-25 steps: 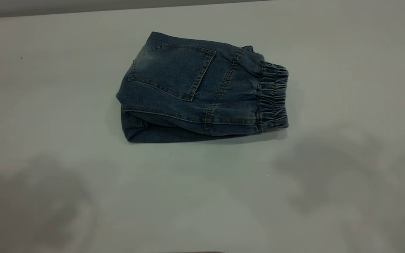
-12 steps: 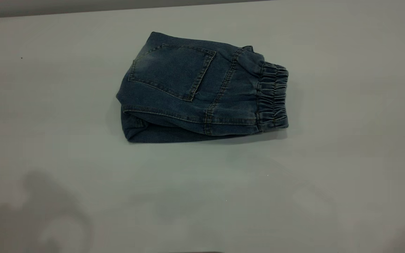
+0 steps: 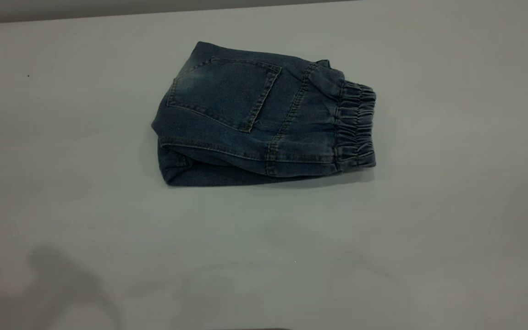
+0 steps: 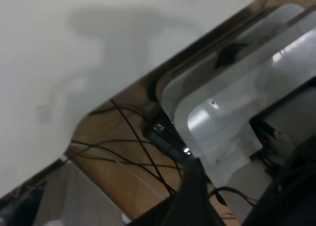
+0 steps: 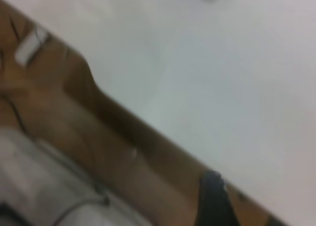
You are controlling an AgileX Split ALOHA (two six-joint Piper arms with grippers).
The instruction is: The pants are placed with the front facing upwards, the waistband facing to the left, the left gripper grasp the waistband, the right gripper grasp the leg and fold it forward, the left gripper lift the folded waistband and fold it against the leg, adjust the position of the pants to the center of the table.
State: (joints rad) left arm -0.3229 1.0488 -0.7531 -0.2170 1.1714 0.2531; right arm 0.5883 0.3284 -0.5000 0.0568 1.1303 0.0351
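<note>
The pants (image 3: 255, 114) lie folded into a compact bundle on the table (image 3: 429, 229), a little beyond its middle in the exterior view. The back patch pocket (image 3: 225, 94) faces up and the waistband (image 3: 355, 126) points right. Neither gripper appears in the exterior view; only a faint arm shadow (image 3: 62, 279) falls at the near left. In the left wrist view my left gripper (image 4: 237, 191) hangs past the table's edge, open, with nothing between its fingers. In the right wrist view a dark part of my right gripper (image 5: 213, 201) shows near the table's edge, away from the pants.
Beyond the table's edge the left wrist view shows loose black cables (image 4: 133, 147), a wooden surface (image 4: 113, 171) and white curved panels (image 4: 237, 102). Bare tabletop surrounds the pants on all sides.
The pants have not moved. The arm shadows have slid off toward the near edge: the right one is gone and the left one has shrunk into the near left corner.
</note>
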